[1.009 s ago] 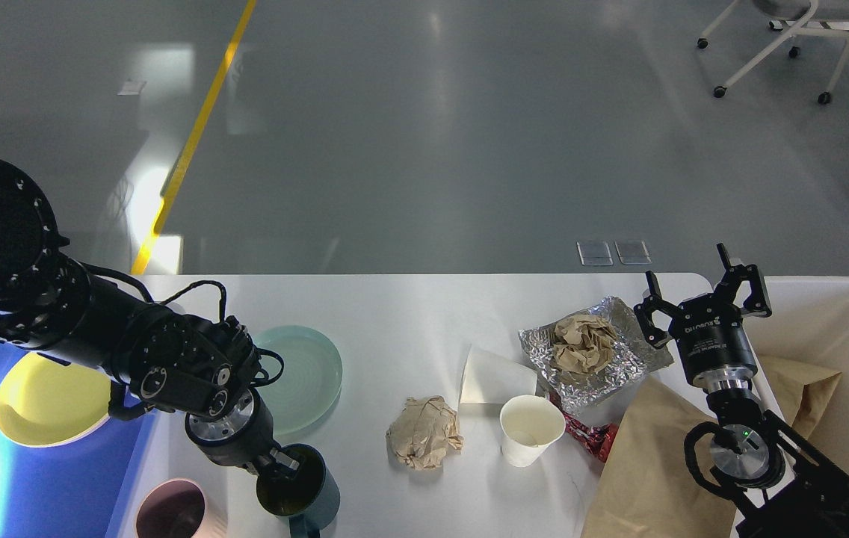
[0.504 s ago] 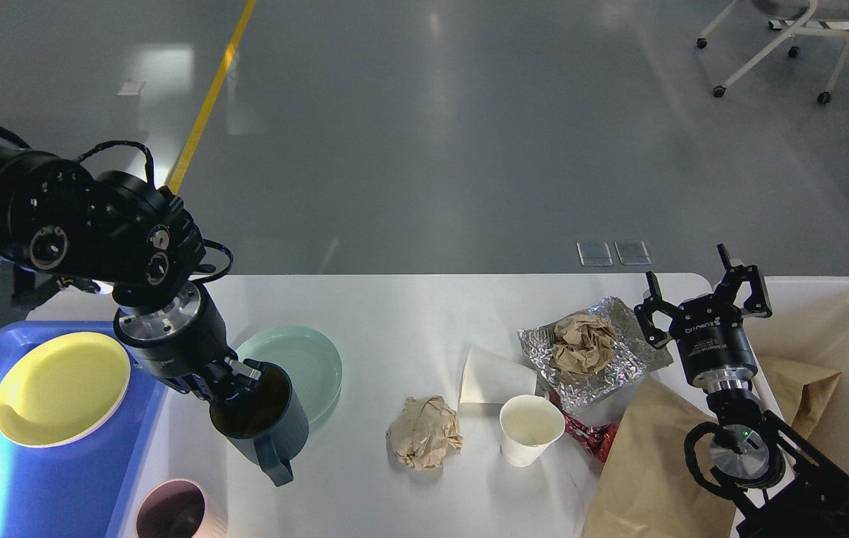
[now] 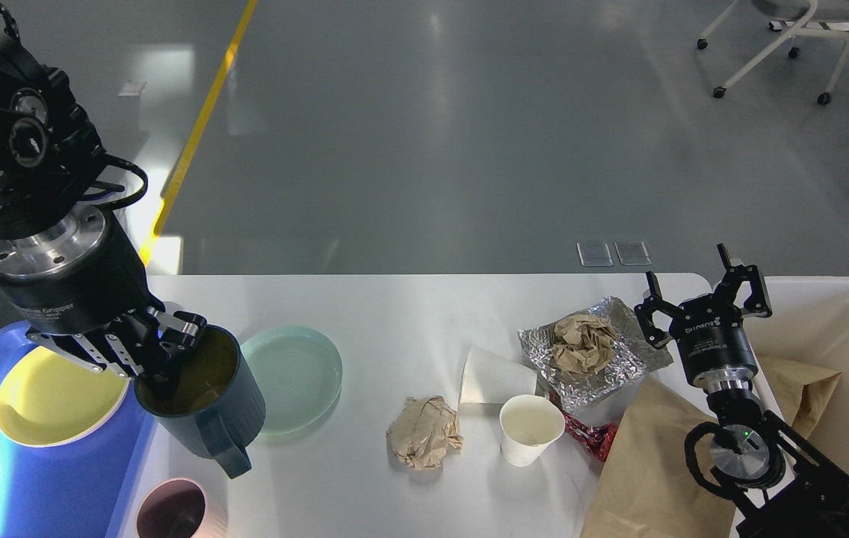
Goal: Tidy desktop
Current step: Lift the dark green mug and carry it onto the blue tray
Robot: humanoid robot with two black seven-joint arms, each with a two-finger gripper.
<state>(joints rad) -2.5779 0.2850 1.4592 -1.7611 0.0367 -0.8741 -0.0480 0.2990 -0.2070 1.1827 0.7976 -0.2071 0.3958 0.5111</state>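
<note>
The white desktop (image 3: 409, 314) spans the lower part of the head view. My left gripper (image 3: 163, 351) is shut on the rim of a dark teal mug (image 3: 204, 400), holding it in the air above the desktop's left side, next to the blue tray (image 3: 43, 486). A pale green plate (image 3: 291, 379) lies just right of the mug. My right gripper (image 3: 705, 295) stands open and empty at the desktop's right edge, beside crumpled foil (image 3: 619, 359) with a brown paper ball (image 3: 581, 342) on it.
The tray holds a yellow plate (image 3: 43, 400); a dark pink cup (image 3: 170, 512) sits at its corner. Mid-desktop lie a crumpled brown paper wad (image 3: 424, 433), a white paper cup (image 3: 530, 430), a white napkin (image 3: 492, 376), a red wrapper (image 3: 593, 437) and a brown bag (image 3: 649, 471). A cream bin (image 3: 843, 351) stands right.
My left gripper has lifted the teal mug from the desktop's front edge and carried it up and left toward the blue tray. The right arm has not moved.
</note>
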